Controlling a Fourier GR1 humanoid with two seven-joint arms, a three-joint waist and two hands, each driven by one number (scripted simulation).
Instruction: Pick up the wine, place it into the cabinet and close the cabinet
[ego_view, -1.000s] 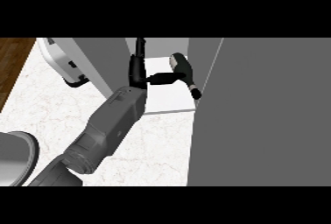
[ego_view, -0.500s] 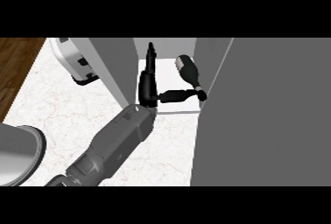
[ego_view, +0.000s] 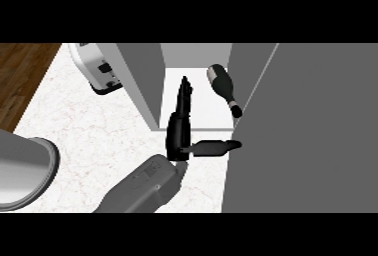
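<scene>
Wine bottle (ego_view: 223, 89): a dark bottle with a pale label, lying tilted on the white floor inside the cabinet, its neck pointing down and to the right, toward the inner face of the door; no hand touches it.

Cabinet (ego_view: 140, 75): a grey box standing on the counter, open toward the viewer; its left wall runs down the middle of the view, and the white inner floor shows between that wall and the door.

Cabinet door (ego_view: 303, 130): a broad grey panel filling the right part of the view, swung open, its edge running beside the bottle's neck.

Visible hand (ego_view: 179, 131): black, coming up from a grey forearm (ego_view: 140, 187) at the lower centre; which arm it belongs to is hard to judge from this angle, probably the left. Fingers straight and released, reaching up into the cabinet mouth just left of the bottle; the thumb (ego_view: 214, 147) stretches sideways to the right, and its tip looks to touch the door edge. It grasps nothing.

Counter (ego_view: 88, 130): white marbled top, under the cabinet and arm.

Toaster (ego_view: 96, 70): a pale appliance at the upper left, just beside the cabinet's left wall.

Grey round object (ego_view: 22, 170): at the left edge, partly cut off; identity unclear.

Wooden floor (ego_view: 22, 75): a brown strip beyond the counter, upper left.
</scene>
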